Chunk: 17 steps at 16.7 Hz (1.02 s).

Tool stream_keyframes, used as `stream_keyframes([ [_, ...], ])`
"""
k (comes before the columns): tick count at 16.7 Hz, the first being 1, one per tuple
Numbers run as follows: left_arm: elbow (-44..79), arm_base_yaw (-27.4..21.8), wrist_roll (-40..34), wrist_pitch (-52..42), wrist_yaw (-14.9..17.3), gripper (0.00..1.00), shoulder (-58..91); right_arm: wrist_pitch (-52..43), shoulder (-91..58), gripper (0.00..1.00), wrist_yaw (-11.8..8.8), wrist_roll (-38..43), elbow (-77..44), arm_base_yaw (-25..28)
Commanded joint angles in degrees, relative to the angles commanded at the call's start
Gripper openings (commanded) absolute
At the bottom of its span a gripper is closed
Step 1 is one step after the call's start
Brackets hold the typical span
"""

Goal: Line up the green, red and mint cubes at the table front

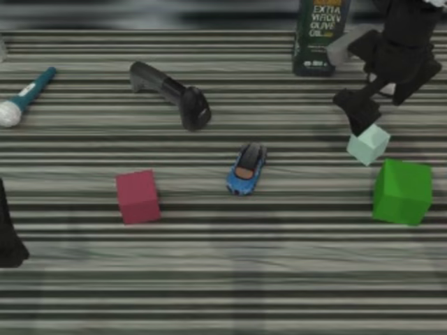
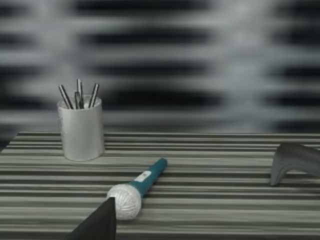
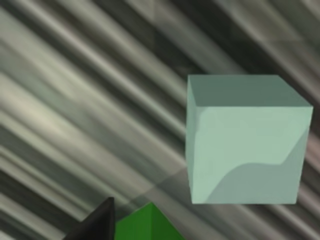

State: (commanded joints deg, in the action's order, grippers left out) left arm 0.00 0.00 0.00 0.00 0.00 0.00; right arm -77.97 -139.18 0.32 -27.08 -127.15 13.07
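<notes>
**Right arm above mint cube, far right of table**

Cubes: all three plain and matte. Green cube [image 1: 401, 192] is the largest, bright green, at the right edge of the striped table [image 1: 279, 279]. Mint cube [image 1: 368, 144] is the smallest, pale, turned corner-on to the stripes, just beside the green cube's upper-left corner; whether the two touch I cannot tell. Red cube [image 1: 137, 197] is mid-sized, dark crimson, left of centre and well apart from the other two. A blue toy car [image 1: 246, 169] lies between the red cube and the mint/green pair.

Right gripper [image 1: 357, 112]: dark fingers hang just above and to the left of the mint cube in the top view. The right wrist view shows the mint cube [image 3: 247, 142] large and unobstructed on the stripes, with only one dark fingertip at the frame edge next to a corner of the green cube [image 3: 145, 225]. Fingers apart or together: cannot tell.

Left gripper [image 1: 8, 241]: parked at the left table edge; fingers likewise cannot tell.

Other items: a microphone [image 1: 24, 98] far left, a black handheld scanner [image 1: 171, 93], an olive oil bottle [image 1: 320, 35] at the back
</notes>
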Motion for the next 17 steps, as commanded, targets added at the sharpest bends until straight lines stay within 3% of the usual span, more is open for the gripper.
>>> stream_keyframes([
  [6,0.00,0.00,0.00,0.00,0.00,1.00,0.00,1.07,-0.10,1.00,0.00,-0.05,1.08,-0.19],
  [13,0.00,0.00,0.00,0.00,0.00,1.00,0.00,16.25,-2.94,1.00,0.04,0.10,12.95,0.05],
  [17,0.00,0.00,0.00,0.00,0.00,1.00,0.00,17.83,-3.40,1.00,0.04,0.12,14.43,0.08],
])
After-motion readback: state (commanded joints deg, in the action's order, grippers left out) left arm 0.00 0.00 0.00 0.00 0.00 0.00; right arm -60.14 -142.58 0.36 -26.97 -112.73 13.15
